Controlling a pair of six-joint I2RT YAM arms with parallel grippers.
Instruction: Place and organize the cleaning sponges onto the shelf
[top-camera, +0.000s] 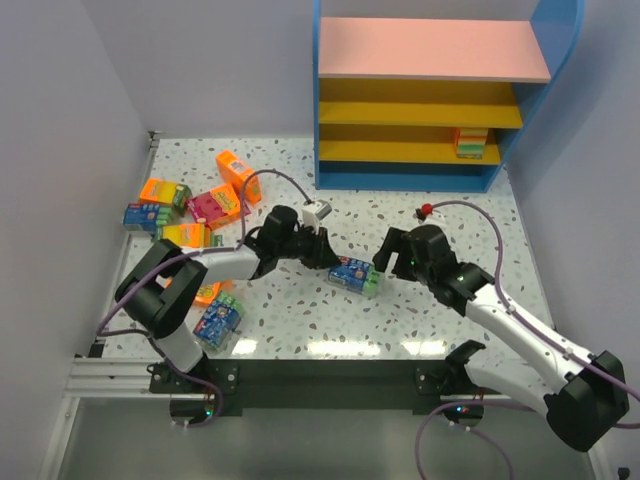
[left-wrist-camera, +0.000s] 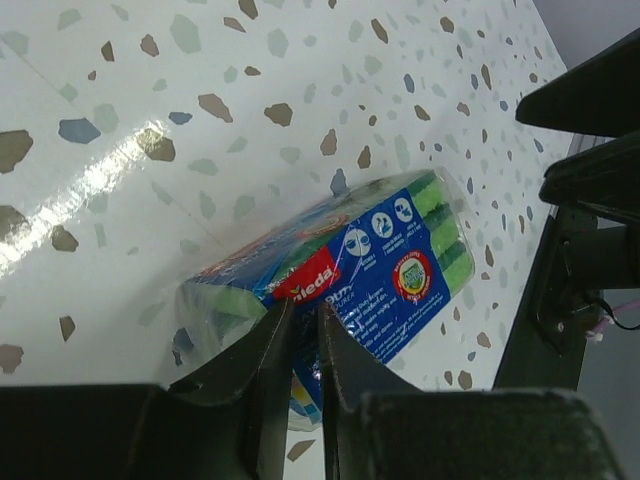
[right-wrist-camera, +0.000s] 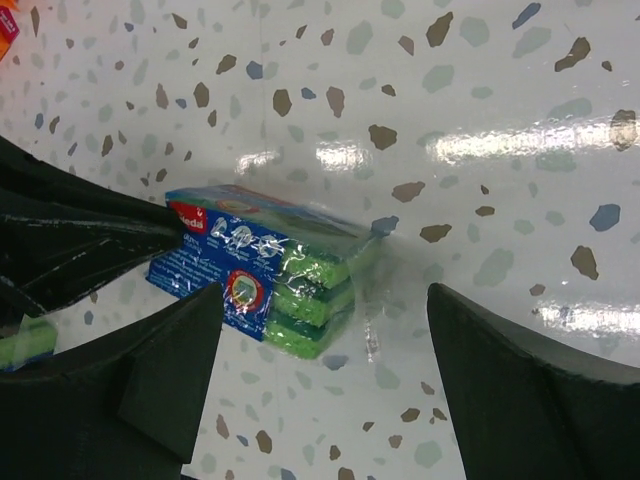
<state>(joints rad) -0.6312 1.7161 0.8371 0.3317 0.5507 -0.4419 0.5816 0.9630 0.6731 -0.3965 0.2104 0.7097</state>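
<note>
The blue sponge pack is lying on the speckled bench about mid-way between the two arms, well in front of the shelf. The left hand is meeting it from the left. The right hand is hanging just beside its right end without touching it.

From above, the left hand's tip is hiding under the arm. The left wrist view is showing it plainly: the left hand's fingers are standing almost together, resting against the top of the pack's near end. The right wrist view is showing that hand's fingers spread wide, with the pack lying just beyond the gap and free of both.

The pack's long axis is running left to right across the bench, dipping slightly toward the arms at its right end. Its green sponge ends are pointing at the right hand and its blue printed face is turned up. I can't tell whether the near end is lifting off the bench.

Further packs are sitting scattered at the left of the bench, and one pack is sitting on the shelf's lower tier.
</note>
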